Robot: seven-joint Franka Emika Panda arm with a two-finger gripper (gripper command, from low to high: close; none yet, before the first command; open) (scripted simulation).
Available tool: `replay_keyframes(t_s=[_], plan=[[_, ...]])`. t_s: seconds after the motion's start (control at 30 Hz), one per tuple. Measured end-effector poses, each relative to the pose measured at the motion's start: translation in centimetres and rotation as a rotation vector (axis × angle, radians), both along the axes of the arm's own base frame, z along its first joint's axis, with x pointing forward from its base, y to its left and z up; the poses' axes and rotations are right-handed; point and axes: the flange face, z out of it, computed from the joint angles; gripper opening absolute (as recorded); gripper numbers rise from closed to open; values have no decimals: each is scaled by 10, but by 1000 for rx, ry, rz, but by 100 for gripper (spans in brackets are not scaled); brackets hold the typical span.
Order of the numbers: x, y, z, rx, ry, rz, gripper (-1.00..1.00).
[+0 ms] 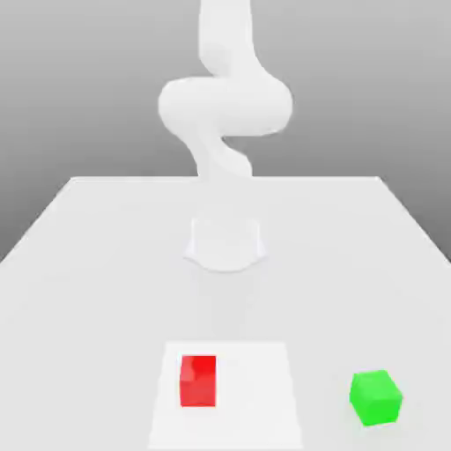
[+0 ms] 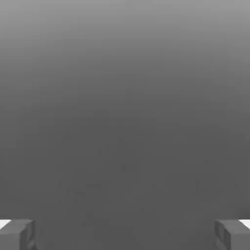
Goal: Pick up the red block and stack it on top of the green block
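Taking the white patch (image 1: 255, 405) on the table (image 1: 97, 308) as my landmark, I find the red block (image 1: 198, 381) sitting on it, over toward the exterior view's left side of that patch. The green block (image 1: 376, 397) is off the patch, on bare table toward the exterior view's right, turned at an angle to the patch's edges. My tool (image 2: 125, 234) has its two fingers spread wide, with nothing between them. Neither block is lifted or stacked, so I judge I am at the very start: the reach for the red one. Next I should bring the tool over the patch, point it down, line its fingers up with two opposite faces of the red block, and lower before closing. Both blocks look smooth, plain and box-shaped, sharp-edged, perhaps hard plastic; the patch seems flat and matte, scarcely whiter than the table. My arm (image 1: 225, 106) is pale and rounded, rising beyond the patch.
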Motion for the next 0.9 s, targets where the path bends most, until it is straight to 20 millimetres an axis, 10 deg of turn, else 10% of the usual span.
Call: replay_keyframes(t_s=[0.33, 0.67, 0.87, 0.9], plan=[[75, -18, -220, -3, 341, 2, 0], [39, -34, -430, 0, 675, 2, 0], [29, -34, -504, -1, 716, 4, 0], [29, -34, -513, -1, 716, 4, -100]])
